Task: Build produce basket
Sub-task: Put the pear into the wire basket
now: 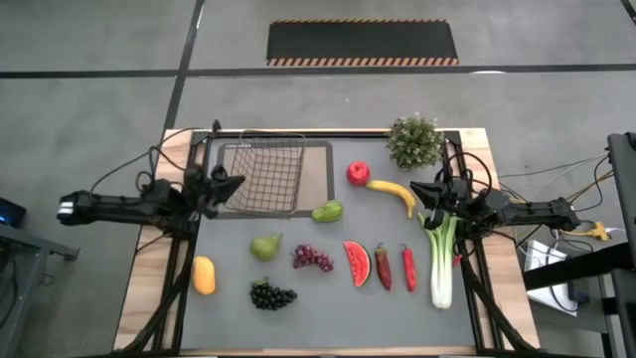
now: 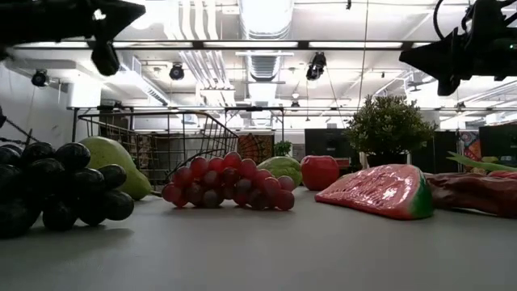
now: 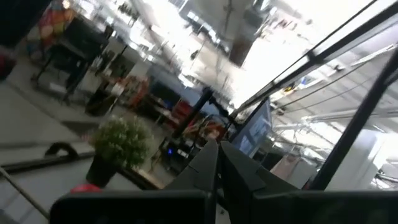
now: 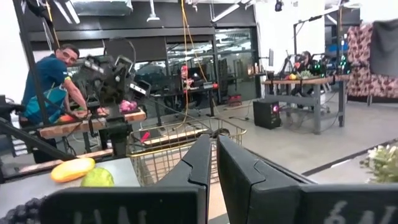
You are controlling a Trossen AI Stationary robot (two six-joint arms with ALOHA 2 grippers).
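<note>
The dark wire basket (image 1: 266, 175) stands on its base at the far left of the grey mat, with nothing in it. The produce lies around it on the mat: red apple (image 1: 358, 174), banana (image 1: 393, 192), green pear, green bell pepper, red grapes (image 1: 312, 259), dark grapes (image 1: 270, 295), watermelon slice (image 1: 356, 263), two chilies (image 1: 384, 267), leek (image 1: 441, 254) and an orange fruit (image 1: 204, 275). My left gripper (image 1: 237, 183) hovers shut beside the basket's left wall. My right gripper (image 1: 419, 189) hovers shut, just right of the banana and over the leek's leafy top.
A bushy potted plant (image 1: 414, 141) stands at the far right of the mat, close behind my right gripper. Black frame rails (image 1: 465, 169) and cables run along both table sides. A person leans over a bench (image 4: 53, 81) in the room beyond.
</note>
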